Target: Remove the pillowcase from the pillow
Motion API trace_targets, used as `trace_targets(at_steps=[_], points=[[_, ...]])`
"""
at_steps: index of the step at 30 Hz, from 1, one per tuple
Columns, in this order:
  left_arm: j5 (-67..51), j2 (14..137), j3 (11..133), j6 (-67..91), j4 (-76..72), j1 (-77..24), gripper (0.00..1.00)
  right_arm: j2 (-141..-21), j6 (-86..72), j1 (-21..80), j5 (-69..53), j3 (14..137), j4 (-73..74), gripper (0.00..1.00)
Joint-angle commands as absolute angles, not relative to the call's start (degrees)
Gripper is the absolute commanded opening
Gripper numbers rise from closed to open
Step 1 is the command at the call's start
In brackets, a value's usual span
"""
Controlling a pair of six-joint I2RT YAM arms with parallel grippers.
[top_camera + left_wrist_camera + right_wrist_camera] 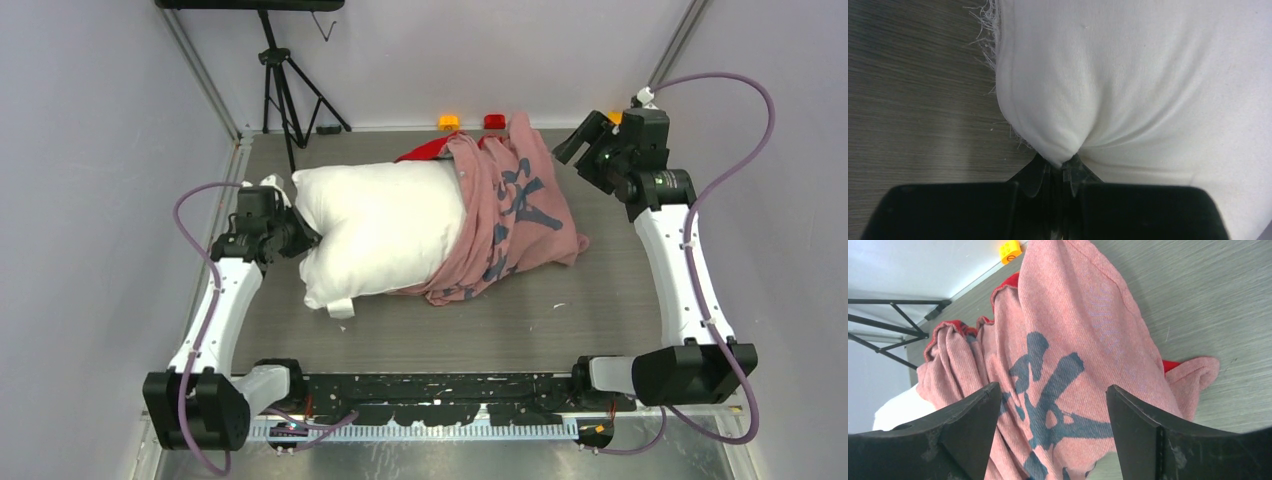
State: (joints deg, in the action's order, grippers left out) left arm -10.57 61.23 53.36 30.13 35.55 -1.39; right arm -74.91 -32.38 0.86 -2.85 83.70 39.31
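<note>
Left gripper [303, 240]: pinched shut on pillow [385, 225] edge at 9 o'clock; I anchor here.
Right gripper [577, 148]: jaws wide, empty, hovering over pillowcase [510, 210].
Pillowcase: inside out, bunched over pillow's 3 o'clock end.
Next, my call: grab the bunched part low, pull toward 3 o'clock, left firm.

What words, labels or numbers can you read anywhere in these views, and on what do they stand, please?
None can be read for certain.
pillowcase: big grey-blue marks on its faded side, not legible as letters; a faint pale line of lettering, too washed out.
yellow block: a small dark mark, too small to read.
</note>
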Motion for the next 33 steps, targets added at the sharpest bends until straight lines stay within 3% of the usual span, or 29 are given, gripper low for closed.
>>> trace_targets(at_steps=[1,4,5,7,8,9,12,16,22,29,33], points=[[-6.8,63.5,57.6,32.5,29.8,-0.6,0.0,-71.7,-34.7,0.8,-5.0,81.1,40.5,0.82],[-3.2,65.0,62.8,33.3,30.3,-0.3,0.04,-69.8,-34.6,1.0,-5.9,78.9,40.3,0.82],[-2.7,65.3,64.5,33.4,31.1,-0.3,0.2,-69.3,-34.5,1.6,-6.2,78.5,40.4,0.82],[-2.3,64.9,66.4,33.4,32.6,-0.3,0.68,-69.2,-32.9,5.1,-3.8,79.3,42.4,0.82],[-1.9,64.2,66.5,33.4,33.1,-0.3,0.84,-69.5,-32.0,8.1,-1.0,80.4,44.5,0.82],[-1.6,63.3,66.5,33.4,33.7,-0.3,0.94,-69.9,-31.1,11.6,4.2,81.3,46.3,0.82],[-1.4,59.7,66.4,32.9,36.4,-0.3,0.99,-70.1,-30.7,20.2,13.4,82.0,48.2,0.83],[-2.3,53.4,67.0,32.1,39.1,-0.3,1.0,-67.9,-32.9,25.2,13.7,79.9,46.7,0.85],[-14.1,50.6,63.8,37.2,40.7,-2.8,0.94,-67.3,-35.2,32.1,10.9,79.1,48.5,0.87],[7.4,53.6,60.4,38.8,39.4,-27.6,0.95,-67.4,-37.9,44.0,13.9,76.1,44.1,0.88],[16.9,56.9,63.9,36.8,43.9,-36.1,0.97,-69.1,-41.4,51.6,17.6,75.6,42.8,0.88]])
